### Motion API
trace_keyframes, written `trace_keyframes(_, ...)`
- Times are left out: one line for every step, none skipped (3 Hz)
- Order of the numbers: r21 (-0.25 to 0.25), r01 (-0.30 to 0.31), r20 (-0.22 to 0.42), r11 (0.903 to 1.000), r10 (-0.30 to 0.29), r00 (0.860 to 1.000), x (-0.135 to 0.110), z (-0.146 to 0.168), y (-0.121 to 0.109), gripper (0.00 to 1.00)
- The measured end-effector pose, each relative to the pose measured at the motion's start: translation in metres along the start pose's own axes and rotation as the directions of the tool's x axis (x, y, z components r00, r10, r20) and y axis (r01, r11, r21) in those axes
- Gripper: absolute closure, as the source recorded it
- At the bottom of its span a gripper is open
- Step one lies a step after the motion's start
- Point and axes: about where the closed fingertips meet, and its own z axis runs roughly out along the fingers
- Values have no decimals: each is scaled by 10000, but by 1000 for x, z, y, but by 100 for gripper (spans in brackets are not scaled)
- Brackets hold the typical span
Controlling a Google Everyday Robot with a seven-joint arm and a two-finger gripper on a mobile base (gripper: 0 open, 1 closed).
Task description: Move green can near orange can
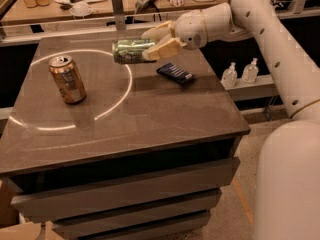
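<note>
Two drink cans are in view above a dark stone-topped table [150,119]. The green can [129,51] is held on its side, long axis roughly horizontal, over the rear centre of the tabletop. It appears to be clear of the surface, though the gap beneath it cannot be confirmed from this angle. The gripper [149,45] reaches in from the right on the white arm [270,39]. Its two tan fingers [165,49] are clamped on the right end of the green can, one on the far side and one on the near side.

The orange can [67,79] stands upright on the left part of the table, silver top and pull tab facing up. It is well apart from the green can, to the left and nearer the camera. A bright ring of light [129,86] lies across the tabletop; the orange can stands inside it.

A flat dark blue wrapper [175,73] lies on the table below and to the right of the gripper, touching neither can. Drawer fronts [125,189] sit beneath the tabletop. Two small clear bottles [239,74] stand on a ledge to the right of the table.
</note>
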Motion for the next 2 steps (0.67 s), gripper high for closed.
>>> trace_keyframes(-124,-277,-1059,9995,262,9940,-1,13,20,100)
trace_keyframes(-117,-803,-1471,9967,777,9861,6,36,30,100)
